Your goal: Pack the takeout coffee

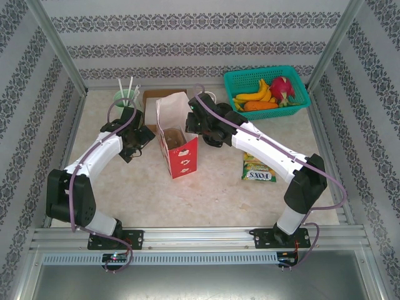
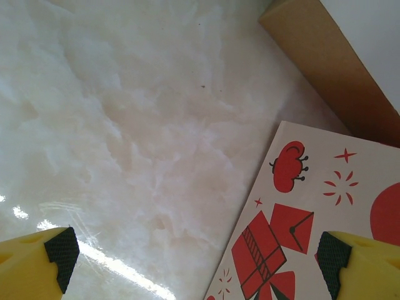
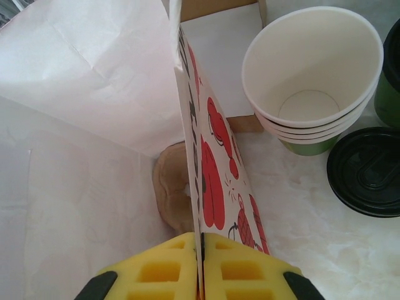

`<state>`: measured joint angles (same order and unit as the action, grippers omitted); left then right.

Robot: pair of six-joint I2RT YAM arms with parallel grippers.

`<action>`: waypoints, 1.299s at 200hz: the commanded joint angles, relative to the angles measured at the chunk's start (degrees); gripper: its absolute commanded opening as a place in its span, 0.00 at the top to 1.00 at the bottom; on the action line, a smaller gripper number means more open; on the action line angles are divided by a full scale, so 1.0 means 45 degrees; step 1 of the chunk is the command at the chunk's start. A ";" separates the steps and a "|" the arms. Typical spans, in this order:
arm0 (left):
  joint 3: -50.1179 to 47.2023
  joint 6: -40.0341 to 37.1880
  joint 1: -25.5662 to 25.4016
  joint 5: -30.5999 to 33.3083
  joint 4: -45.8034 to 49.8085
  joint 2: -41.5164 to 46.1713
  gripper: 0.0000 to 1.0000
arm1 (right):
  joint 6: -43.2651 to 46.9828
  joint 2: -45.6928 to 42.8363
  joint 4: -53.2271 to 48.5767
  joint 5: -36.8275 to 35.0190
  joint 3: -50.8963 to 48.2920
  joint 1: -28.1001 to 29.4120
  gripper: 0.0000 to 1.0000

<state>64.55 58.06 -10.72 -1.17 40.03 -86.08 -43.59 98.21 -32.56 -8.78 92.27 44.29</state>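
Pinching the printed wall of the one paper bag, my right claw sees up close one stack of lidless cups, one black lid and the takeout coffee, cut off at the edge, on the surface outside the bag. Overhead instead gives my two arms bent inward on either side of the bag, my left claw spread wide just beside it.

Green cup, perhaps lidded, edge-cropped

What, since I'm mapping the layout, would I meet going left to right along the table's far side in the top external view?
Pale mint-green holder with white straws, flat brown cardboard box, open white-and-red paper bag, teal plastic basket of fruit.
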 commanded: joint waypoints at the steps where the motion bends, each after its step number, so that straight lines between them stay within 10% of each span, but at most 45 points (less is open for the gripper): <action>1: 0.0375 -0.0207 -0.0221 -0.0150 -0.0106 -0.0262 0.00 | 0.0069 -0.0144 -0.0353 -0.0588 0.0277 0.0201 0.89; 260: 0.0607 -0.0247 -0.0359 0.0021 -0.0074 -0.0480 0.01 | 0.1150 0.0675 -0.0636 0.0603 0.1270 0.0084 0.82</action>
<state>65.23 57.84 -11.64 -1.93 39.86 -87.83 -38.22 100.27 -35.83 -6.55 96.05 44.84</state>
